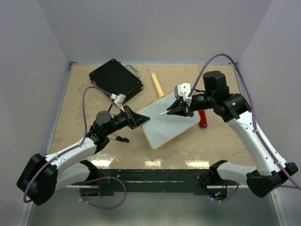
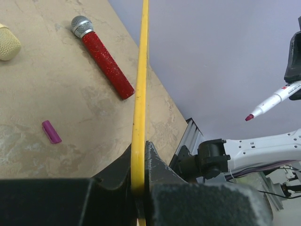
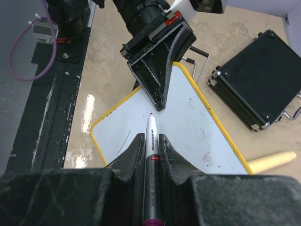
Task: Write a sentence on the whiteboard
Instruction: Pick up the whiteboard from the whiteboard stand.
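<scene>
**Whiteboard (image 1: pixel 169 123) being held steady for writing**

The whiteboard is being held aslant above the middle of the table, between the two arms. Nearest the bases, the left gripper (image 1: pixel 135 117) is pinching the yellow frame at the board's near-left edge, with its jaws narrowed right down onto the thin rim. This grip is probably keeping the board from shifting under pen strokes. That edge is being held up off the table.

Further in, the right gripper (image 3: pixel 150 137) is clamping a marker (image 3: pixel 151 165) lengthwise between its fingers. The uncapped tip is pointing down at the white surface, which suits writing. In the left wrist view the tip is hanging clear of the board, not touching it. No words are showing, only a faint stray stroke, so the writing is looking barely begun.

Beyond the board, a red microphone (image 2: pixel 103 59) and a pale yellow one are lying on the table. Farthest off is a black case (image 1: pixel 115 80).
</scene>
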